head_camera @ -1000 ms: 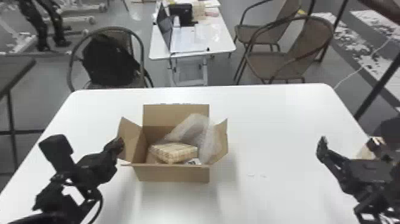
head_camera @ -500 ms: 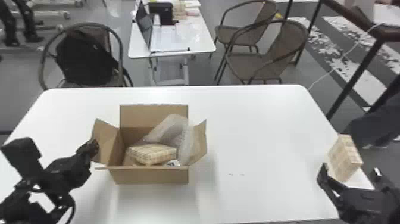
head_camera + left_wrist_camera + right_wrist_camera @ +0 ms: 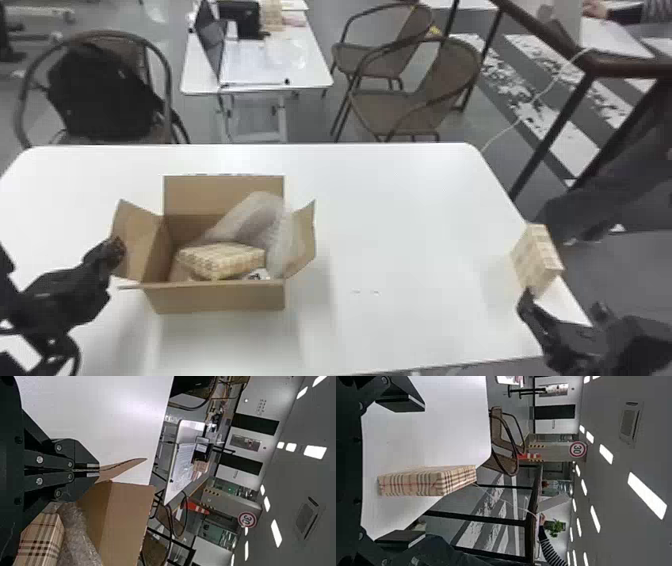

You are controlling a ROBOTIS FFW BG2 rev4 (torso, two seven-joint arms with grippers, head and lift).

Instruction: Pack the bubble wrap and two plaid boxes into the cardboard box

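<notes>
Your right gripper (image 3: pixel 565 303) has its jaws spread wide, just short of the upright plaid box (image 3: pixel 536 260) at the table's right edge. Bare table (image 3: pixel 400 225) lies between that and the cardboard box (image 3: pixel 220 298), where the other plaid box (image 3: pixel 220 257) lies beside bubble wrap (image 3: pixel 260 215) rising above the rim. Your left gripper (image 3: pixel 116 247) is pressed together at the left flap (image 3: pixel 137 235); it pinches the cardboard.

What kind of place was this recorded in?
Probably an indoor workspace or lab: an open laptop stands on a second table, brown armchairs stand nearby, and bright lights are set in the ceiling.
</notes>
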